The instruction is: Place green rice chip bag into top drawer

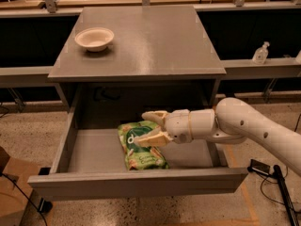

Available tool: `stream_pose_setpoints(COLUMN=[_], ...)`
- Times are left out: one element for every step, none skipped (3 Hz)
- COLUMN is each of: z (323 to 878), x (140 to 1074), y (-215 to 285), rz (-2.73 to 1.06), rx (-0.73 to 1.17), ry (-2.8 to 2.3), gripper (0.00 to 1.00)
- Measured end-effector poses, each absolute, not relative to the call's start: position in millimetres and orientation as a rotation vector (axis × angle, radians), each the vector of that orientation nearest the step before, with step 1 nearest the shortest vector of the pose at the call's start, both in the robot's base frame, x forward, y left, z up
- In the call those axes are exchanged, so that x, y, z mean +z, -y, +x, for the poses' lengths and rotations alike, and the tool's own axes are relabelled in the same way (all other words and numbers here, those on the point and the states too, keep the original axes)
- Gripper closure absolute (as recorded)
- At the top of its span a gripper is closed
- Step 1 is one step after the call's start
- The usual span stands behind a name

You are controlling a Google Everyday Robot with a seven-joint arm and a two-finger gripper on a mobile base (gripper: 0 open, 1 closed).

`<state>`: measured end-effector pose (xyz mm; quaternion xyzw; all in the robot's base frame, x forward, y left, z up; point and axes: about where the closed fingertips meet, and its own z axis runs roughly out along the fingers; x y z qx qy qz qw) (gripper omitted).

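the green rice chip bag point(143, 157) lies on the floor of the pulled-out top drawer point(136, 183), near its middle. the pincer point(140, 129) hangs over the bag's far end, fingers spread apart, gripping nothing. a white bowl point(94, 38) sits on the grey counter point(155, 46).

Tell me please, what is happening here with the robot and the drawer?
A robot arm reaches into the open drawer. Its claw is at the upper end of the green bag, which seems to rest on the drawer floor. The claw is open and does not grip it. A white bowl stands on the table above.
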<state>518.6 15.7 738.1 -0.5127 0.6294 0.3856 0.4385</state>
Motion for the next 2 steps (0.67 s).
stream_pose_setpoints(z=[520.4, 520.4], x=[736.2, 736.2], y=[-16.7, -16.8], rz=[-1.27, -1.27], rx=[0.957, 0.957], ry=[-1.567, -1.567], gripper=[0.0, 0.0])
